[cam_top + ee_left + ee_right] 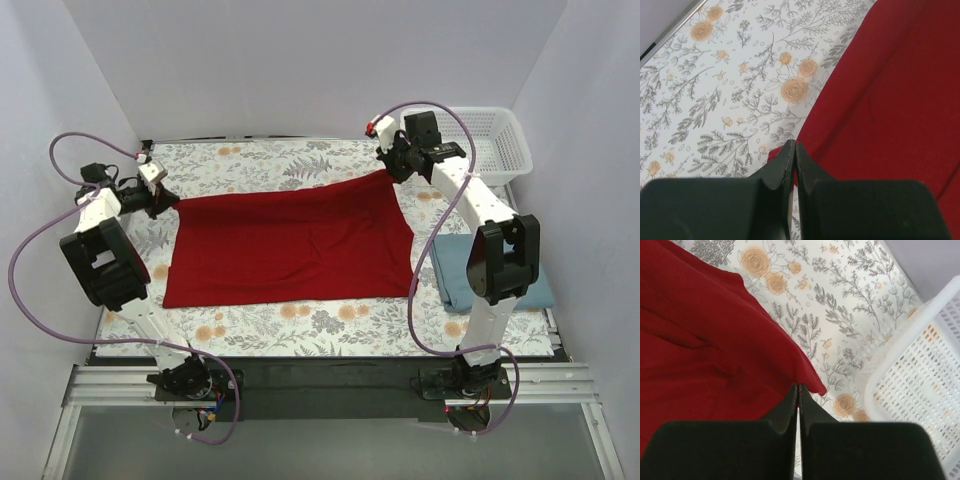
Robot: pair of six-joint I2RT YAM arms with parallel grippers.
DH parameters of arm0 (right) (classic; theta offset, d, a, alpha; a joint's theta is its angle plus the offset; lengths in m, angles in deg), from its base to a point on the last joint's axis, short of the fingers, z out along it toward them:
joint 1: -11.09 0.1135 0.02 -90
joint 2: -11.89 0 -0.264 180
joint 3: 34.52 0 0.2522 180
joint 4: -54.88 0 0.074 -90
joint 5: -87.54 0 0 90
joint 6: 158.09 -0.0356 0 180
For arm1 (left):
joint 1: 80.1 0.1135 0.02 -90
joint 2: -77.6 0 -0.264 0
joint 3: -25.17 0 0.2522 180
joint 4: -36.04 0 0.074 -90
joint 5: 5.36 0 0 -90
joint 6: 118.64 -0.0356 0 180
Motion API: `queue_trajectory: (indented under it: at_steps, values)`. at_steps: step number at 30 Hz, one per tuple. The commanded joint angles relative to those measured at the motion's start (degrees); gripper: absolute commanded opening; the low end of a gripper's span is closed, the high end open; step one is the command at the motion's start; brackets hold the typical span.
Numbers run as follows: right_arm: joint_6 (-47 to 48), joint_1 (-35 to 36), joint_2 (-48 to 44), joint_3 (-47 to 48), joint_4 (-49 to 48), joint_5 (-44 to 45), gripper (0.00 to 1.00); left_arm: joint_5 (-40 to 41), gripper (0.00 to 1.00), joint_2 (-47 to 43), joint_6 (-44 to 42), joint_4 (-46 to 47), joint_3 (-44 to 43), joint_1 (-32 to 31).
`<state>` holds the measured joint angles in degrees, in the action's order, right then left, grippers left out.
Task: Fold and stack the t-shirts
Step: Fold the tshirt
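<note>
The red t-shirt (290, 250) is spread out over the middle of the flowered table, its far edge held up by both grippers. My left gripper (165, 200) is at its far left corner, jaws shut, and the left wrist view shows red cloth (890, 100) pinched at the tips (795, 145). My right gripper (392, 172) is at the far right corner, also shut, with the red edge (700, 340) caught at its tips (798, 386). That corner is raised well off the table. The blue-grey t-shirt (450, 275) lies folded at the right, partly hidden under my right arm.
A white lattice basket (480, 112) stands at the back right corner, just beyond my right gripper, and its rim (895, 345) shows close by in the right wrist view. White walls enclose the table on three sides. Flowered tablecloth (260, 160) shows around the red shirt.
</note>
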<state>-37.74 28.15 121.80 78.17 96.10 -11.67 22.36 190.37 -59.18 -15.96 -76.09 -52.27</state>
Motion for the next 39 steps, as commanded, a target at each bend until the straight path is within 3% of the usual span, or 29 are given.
queue_trajectory:
  at_steps: [1,9,21,30,39]
  values:
    - [0.94,0.17,-5.57,-3.21,1.89,-1.59,0.01,-2.23,0.0,-5.8,-5.66,-3.68,2.07,2.22]
    - [-0.2,0.52,-14.53,-12.44,4.0,-3.09,0.01,-2.58,0.0,-10.02,-14.09,-10.8,5.41,3.98]
    - [0.24,2.63,-22.36,-25.98,4.26,-2.92,0.01,1.02,0.0,-14.6,-23.85,-14.31,15.08,5.39]
    - [0.5,3.42,-21.58,-35.65,3.04,-0.64,0.01,4.36,0.0,-14.07,-27.63,-14.23,19.56,6.18]
    - [0.33,3.42,-17.01,-31.89,3.03,1.48,0.01,6.91,0.0,-13.28,-25.27,-10.45,22.29,6.09]
